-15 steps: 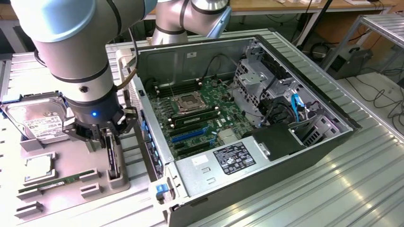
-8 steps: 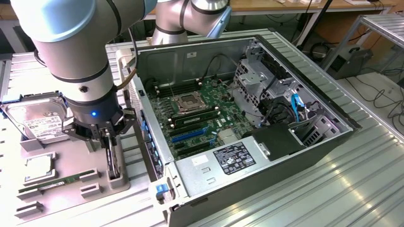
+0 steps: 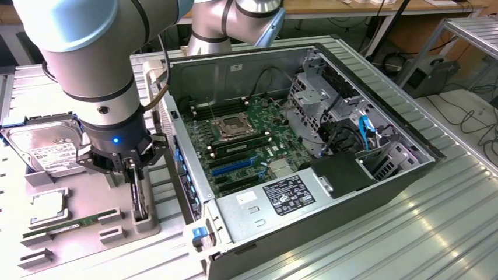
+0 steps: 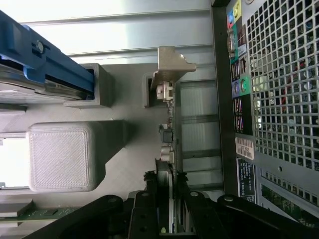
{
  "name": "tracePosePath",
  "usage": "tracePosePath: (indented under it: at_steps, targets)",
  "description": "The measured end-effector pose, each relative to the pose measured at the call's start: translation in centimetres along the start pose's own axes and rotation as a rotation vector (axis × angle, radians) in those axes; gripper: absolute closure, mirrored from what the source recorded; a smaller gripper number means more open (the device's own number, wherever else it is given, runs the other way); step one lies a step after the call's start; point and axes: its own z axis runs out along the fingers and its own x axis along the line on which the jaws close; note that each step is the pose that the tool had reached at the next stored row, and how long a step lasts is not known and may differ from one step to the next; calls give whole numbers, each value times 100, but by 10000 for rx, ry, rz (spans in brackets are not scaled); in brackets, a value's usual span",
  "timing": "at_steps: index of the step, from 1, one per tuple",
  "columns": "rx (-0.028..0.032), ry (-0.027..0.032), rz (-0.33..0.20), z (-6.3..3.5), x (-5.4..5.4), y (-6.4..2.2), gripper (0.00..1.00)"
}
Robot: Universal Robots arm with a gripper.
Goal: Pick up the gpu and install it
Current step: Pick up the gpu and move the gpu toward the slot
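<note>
The gpu (image 3: 139, 197) is a slim black card standing on edge in a slot of the grey holder tray (image 3: 81, 189), at the exterior view's left of the open computer case (image 3: 327, 181). My gripper (image 3: 134, 170) has come straight down on it. In the wrist view the card's edge (image 4: 167, 132) and its silver end bracket (image 4: 172, 67) run away from the gripper (image 4: 167, 185). A black finger (image 4: 143, 201) presses on each side of the card. The gpu still rests in its slot.
On the same tray lie a silver hard drive (image 3: 46, 146) with blue rails (image 4: 40, 69), a CPU (image 3: 48, 207) and a green RAM stick (image 3: 62, 224). The case's motherboard (image 3: 241, 143) shows blue card slots (image 3: 233, 167). The case's perforated rear wall (image 4: 279, 89) stands close beside the gpu.
</note>
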Motion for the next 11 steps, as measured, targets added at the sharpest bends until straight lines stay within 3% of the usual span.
tracePosePath:
  at_steps: [11]
  targets:
    - [9, -2, 0, -38, -1, 4, 74]
